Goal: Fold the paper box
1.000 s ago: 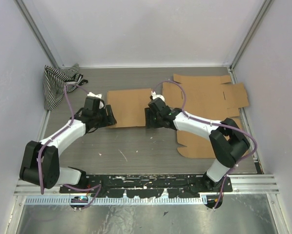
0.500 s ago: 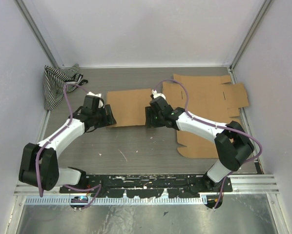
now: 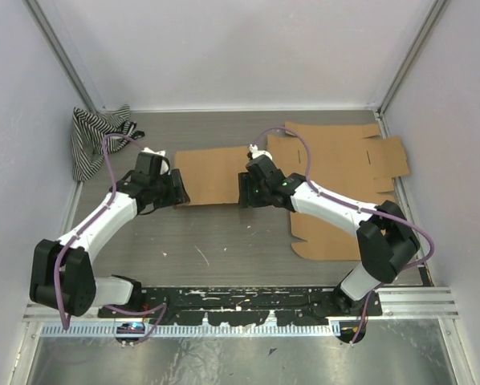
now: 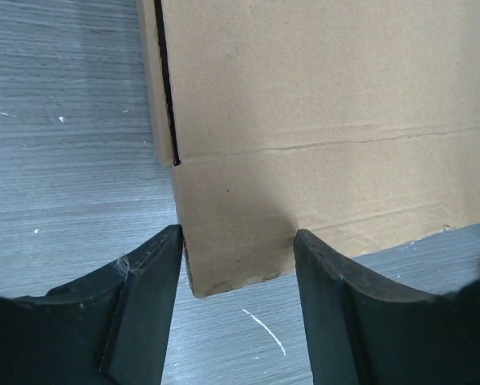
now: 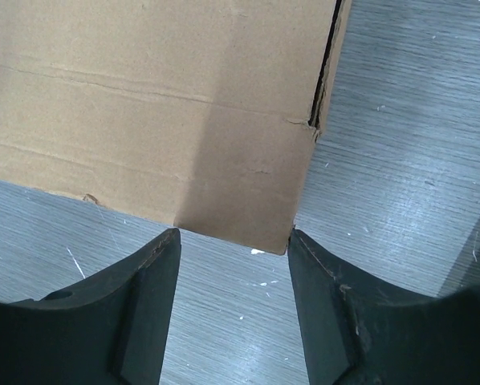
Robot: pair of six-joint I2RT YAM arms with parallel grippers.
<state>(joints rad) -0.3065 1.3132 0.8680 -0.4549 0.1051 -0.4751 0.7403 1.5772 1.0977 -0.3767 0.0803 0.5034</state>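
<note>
At the middle of the grey wood-grain tabletop we see the partly folded brown cardboard box, its long near edge running left to right. Our left tool sits at the near-left corner and our right tool at the near-right corner, one at each end of that edge. Both are released: the jaws stand apart and clamp nothing.

From the left wrist, the box's corner reaches in between the fingertips, with its side edge just beside one of them. A dark slit and a crease line show farther up the board. From the right wrist, the opposite corner ends just at the gap between that tool's fingertips, and a short slit marks the side edge above it.

Bare tabletop, scuffed with small white marks, lies between the box's near edge and the black mounting rail at the arms' bases. Just beside the box on the right lies a larger unfolded die-cut brown cardboard sheet, which reaches toward the right wall; the right arm crosses above it. A black-and-white striped cloth is bunched in the back-left corner, well apart from the box. Plain white walls close off the back and both sides.
</note>
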